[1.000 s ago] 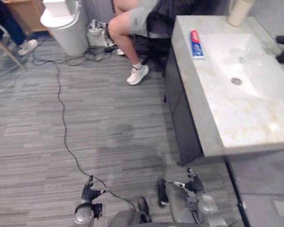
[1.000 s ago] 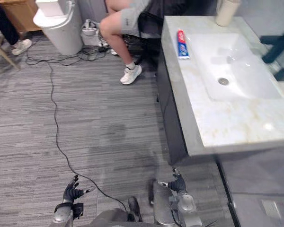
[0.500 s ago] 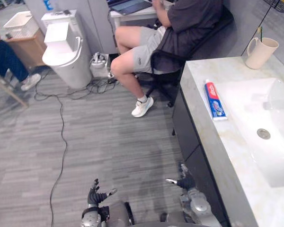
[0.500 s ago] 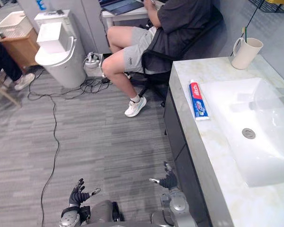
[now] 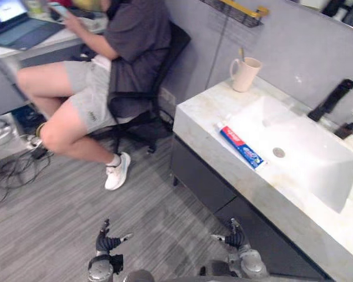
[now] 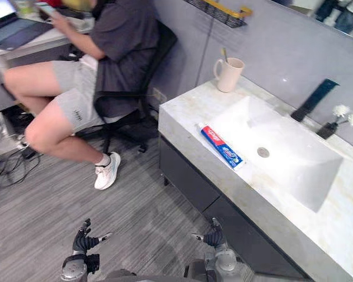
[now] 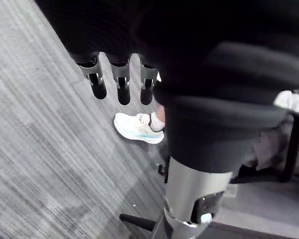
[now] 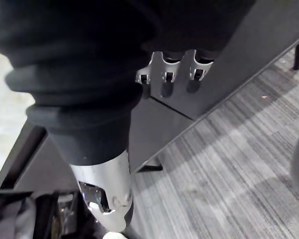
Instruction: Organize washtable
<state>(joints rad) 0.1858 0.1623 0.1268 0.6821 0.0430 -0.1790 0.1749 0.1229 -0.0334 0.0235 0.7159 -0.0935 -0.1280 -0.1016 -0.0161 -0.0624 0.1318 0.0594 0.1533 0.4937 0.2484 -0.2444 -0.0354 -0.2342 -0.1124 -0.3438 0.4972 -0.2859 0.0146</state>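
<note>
Left hand (image 5: 107, 241) and right hand (image 5: 234, 237) hang low over the grey floor (image 5: 59, 217), fingers loosely spread and holding nothing. The right hand is just beside the dark cabinet front (image 5: 206, 182) under the table (image 5: 195, 114) edge. Open floor lies between the hands and a seated person (image 5: 106, 70) on a black chair (image 5: 175, 50) near the table's far corner. On the table are one toothpaste tube (image 5: 241, 147), on the narrow strip between front edge and sink (image 5: 306, 158); one mug (image 5: 245, 73) holding one toothbrush (image 5: 241, 54), at the back corner; and one black faucet (image 5: 331, 100).

Camera aim higher, along washtable (image 5: 198, 113)
</note>
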